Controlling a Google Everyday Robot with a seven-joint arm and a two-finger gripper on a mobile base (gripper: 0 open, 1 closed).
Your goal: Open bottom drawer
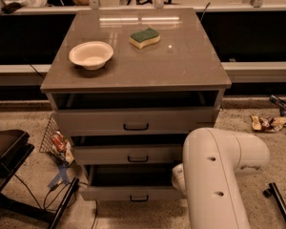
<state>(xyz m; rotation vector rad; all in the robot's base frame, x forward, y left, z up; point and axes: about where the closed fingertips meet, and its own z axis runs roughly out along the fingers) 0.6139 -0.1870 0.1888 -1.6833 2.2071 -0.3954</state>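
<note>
The bottom drawer point(114, 193) is the lowest of three grey fronts on the cabinet, with a small black bar handle point(139, 198). It stands pulled out a little, with a dark gap above its front. My white arm point(219, 171) fills the lower right, and its rounded joint point(178, 176) sits against the drawer's right end. My gripper is hidden behind the arm, low at the cabinet's right side.
The middle drawer point(128, 154) and top drawer point(133, 120) are also slightly out. A white bowl point(91, 54) and a green-yellow sponge point(144, 37) lie on the cabinet top point(181, 66). A black stand point(9, 161) with cables is at left; litter point(267, 123) lies at right.
</note>
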